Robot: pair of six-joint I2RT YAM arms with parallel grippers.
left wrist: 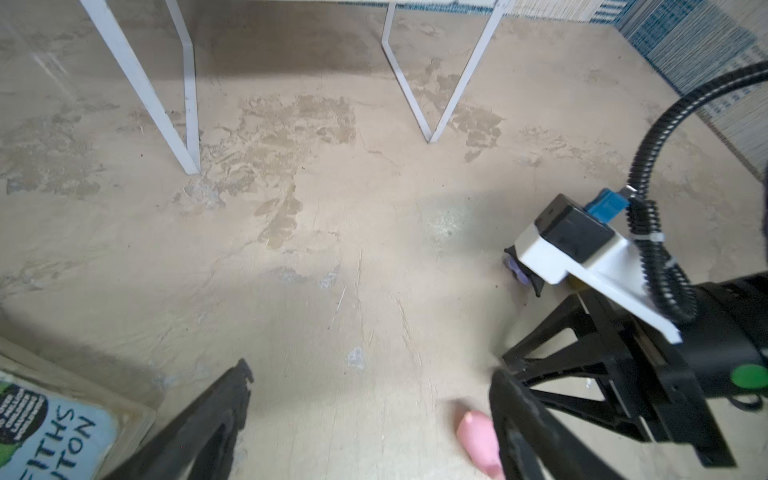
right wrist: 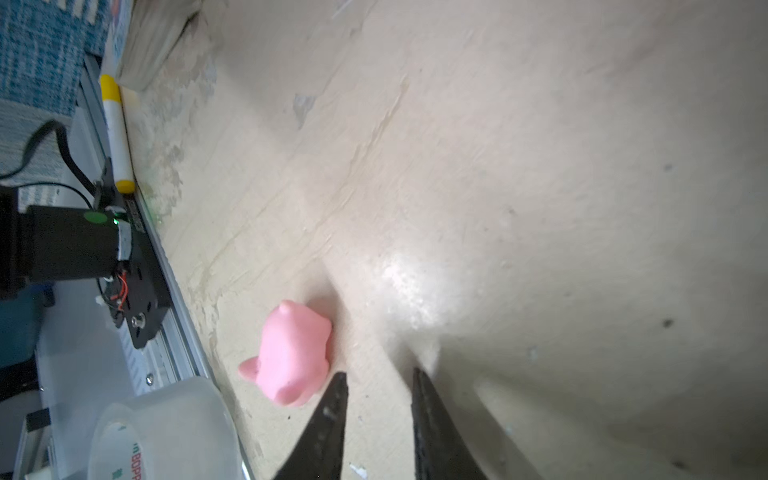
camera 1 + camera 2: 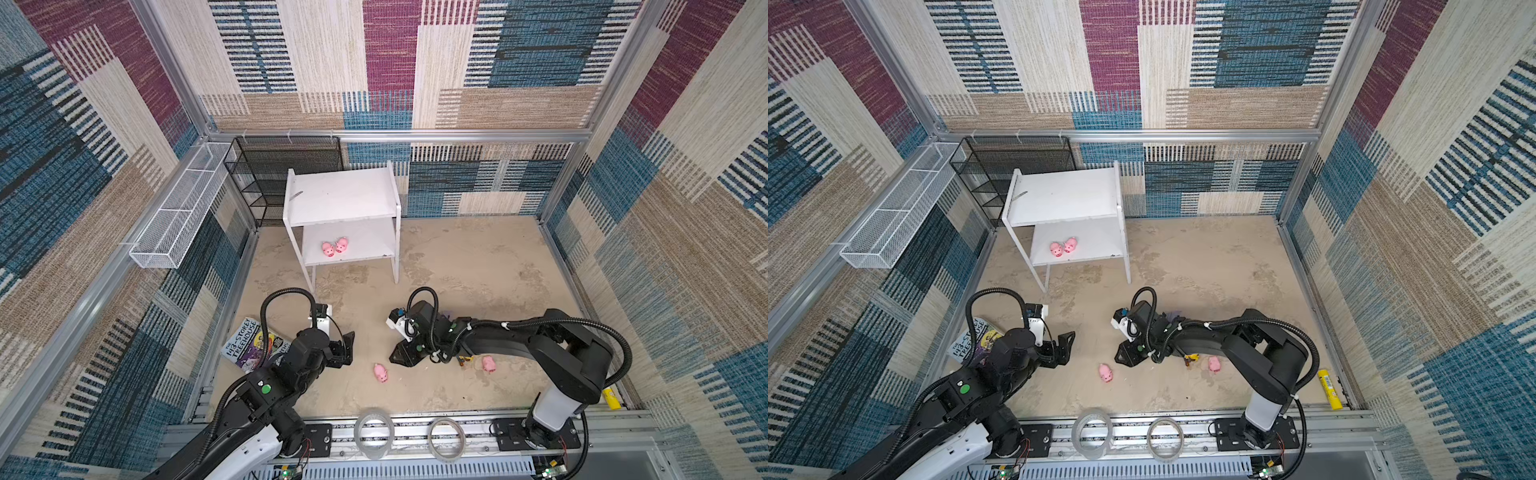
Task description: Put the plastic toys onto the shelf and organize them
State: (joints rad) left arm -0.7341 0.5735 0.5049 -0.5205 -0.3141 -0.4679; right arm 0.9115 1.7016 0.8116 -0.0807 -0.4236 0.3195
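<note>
The white shelf (image 3: 340,195) (image 3: 1063,195) stands at the back, with two pink pigs (image 3: 334,247) (image 3: 1063,247) side by side on its lower board. A third pig (image 3: 380,372) (image 3: 1105,372) lies on the floor between my grippers. A fourth pig (image 3: 488,364) (image 3: 1214,364) lies beside the right arm. My left gripper (image 3: 347,349) (image 1: 372,370) is wide open and empty, and the pig (image 1: 478,440) lies beside one finger. My right gripper (image 3: 399,355) (image 2: 379,372) has a narrow gap holding nothing; the pig (image 2: 291,357) lies just outside it. A black-and-purple toy (image 1: 517,270) peeks from under the right wrist.
A paperback book (image 3: 253,345) lies at the left by the left arm. Two tape rolls (image 3: 374,432) (image 3: 446,438) sit on the front rail. A yellow tube (image 3: 1329,388) lies at the right edge. A black mesh rack (image 3: 282,174) and a white wire basket (image 3: 178,216) line the back left.
</note>
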